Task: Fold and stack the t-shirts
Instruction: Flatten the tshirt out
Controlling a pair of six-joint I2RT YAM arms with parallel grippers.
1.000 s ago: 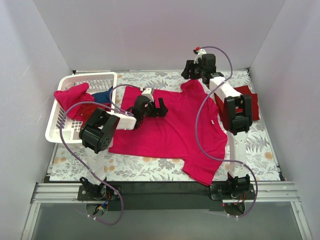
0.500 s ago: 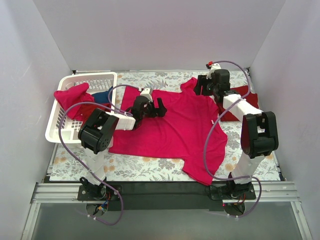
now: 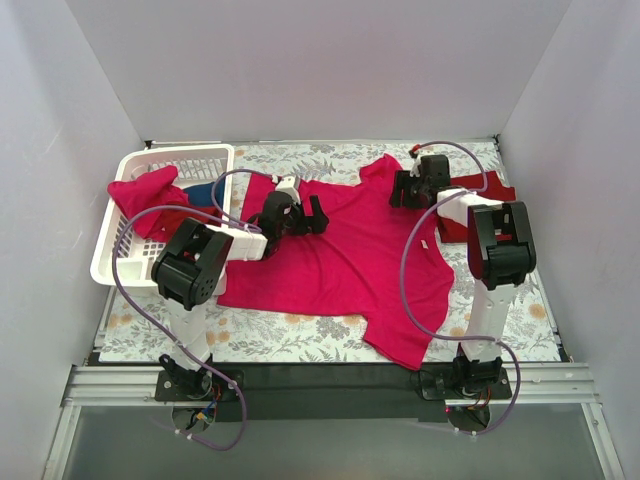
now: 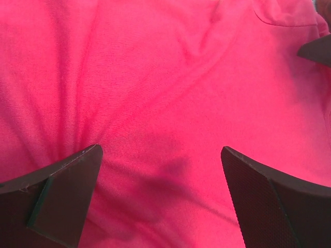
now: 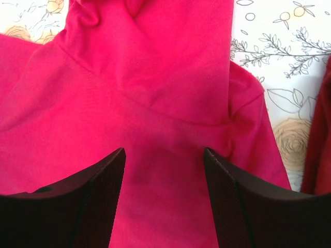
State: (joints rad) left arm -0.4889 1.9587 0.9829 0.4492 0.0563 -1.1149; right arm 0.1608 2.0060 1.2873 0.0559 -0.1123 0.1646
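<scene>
A bright pink-red t-shirt (image 3: 350, 255) lies spread flat in the middle of the table; it fills the left wrist view (image 4: 170, 77) and most of the right wrist view (image 5: 150, 88). My left gripper (image 3: 318, 214) is open just above the shirt's upper left part, holding nothing (image 4: 161, 155). My right gripper (image 3: 397, 187) is open low over the shirt's far right sleeve (image 5: 164, 155), empty. A dark maroon-red t-shirt (image 3: 492, 200) lies folded at the right behind the right arm. Another pink-red shirt (image 3: 145, 195) and a blue shirt (image 3: 205, 190) lie in the basket.
A white lattice basket (image 3: 135, 165) stands at the left of the table. The table has a floral cloth (image 3: 290, 335). Grey walls close the cell on three sides. Purple cables loop from both arms over the shirt.
My right arm has swung from the far middle to the right and come down, so its gripper is now low over the shirt's far right sleeve. The left gripper has barely moved.
</scene>
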